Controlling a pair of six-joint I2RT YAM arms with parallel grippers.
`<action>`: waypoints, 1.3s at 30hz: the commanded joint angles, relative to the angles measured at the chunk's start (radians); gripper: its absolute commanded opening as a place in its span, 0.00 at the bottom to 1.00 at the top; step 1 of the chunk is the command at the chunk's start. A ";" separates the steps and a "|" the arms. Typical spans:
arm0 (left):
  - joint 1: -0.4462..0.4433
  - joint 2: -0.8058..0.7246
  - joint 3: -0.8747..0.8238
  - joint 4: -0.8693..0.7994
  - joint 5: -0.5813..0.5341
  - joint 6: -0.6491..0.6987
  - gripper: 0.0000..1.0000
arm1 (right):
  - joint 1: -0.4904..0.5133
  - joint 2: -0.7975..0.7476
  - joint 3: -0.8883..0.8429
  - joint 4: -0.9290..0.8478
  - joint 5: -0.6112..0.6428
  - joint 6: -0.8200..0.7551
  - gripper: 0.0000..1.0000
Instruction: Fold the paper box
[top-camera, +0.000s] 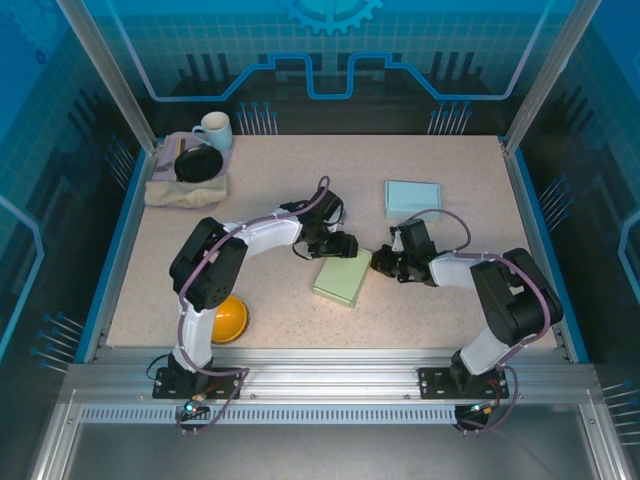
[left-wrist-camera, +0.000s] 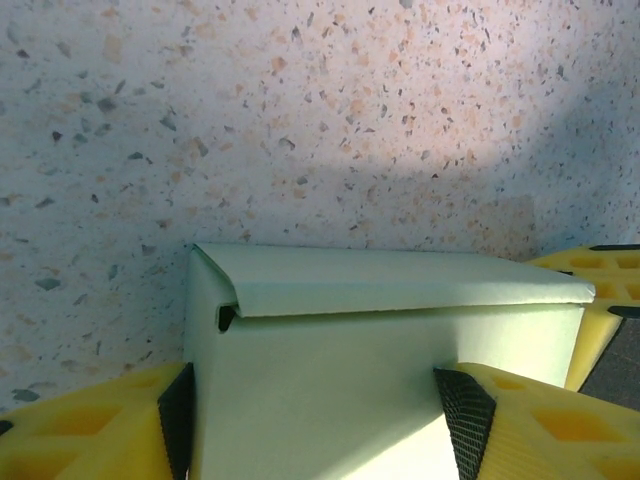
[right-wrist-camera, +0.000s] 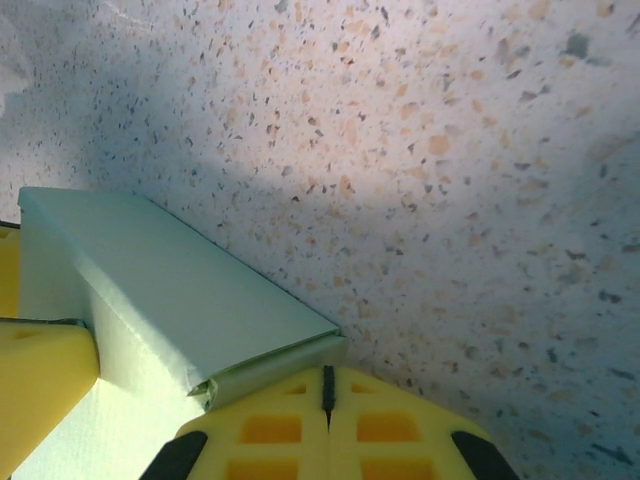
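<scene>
Left gripper (left-wrist-camera: 315, 415) straddles paper box (left-wrist-camera: 380, 340), grip unclear; right gripper (right-wrist-camera: 323, 388) closed at its corner. Likely lid-closing; next, press flap (left-wrist-camera: 400, 285) flush.

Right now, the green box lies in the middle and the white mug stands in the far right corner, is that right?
Not quite. The top external view shows the white mug in the far left corner, not the right. The green box does lie in the middle.

The pale green flat rectangular paper box (top-camera: 343, 277) lies closed near the middle of the speckled table (top-camera: 300, 170), turned slightly askew. Its top flap (left-wrist-camera: 400, 280) is folded over one long edge, with a small gap at one corner
</scene>
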 joint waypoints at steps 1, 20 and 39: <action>-0.116 0.025 0.029 0.117 0.177 -0.022 0.66 | 0.052 -0.018 0.033 0.049 -0.136 -0.063 0.00; 0.063 -0.339 -0.361 0.123 0.042 -0.150 0.81 | 0.011 -0.341 -0.057 -0.486 0.003 -0.105 0.00; -0.090 -0.361 -0.446 0.180 -0.010 -0.276 0.80 | 0.300 -0.309 -0.210 -0.080 0.048 0.212 0.00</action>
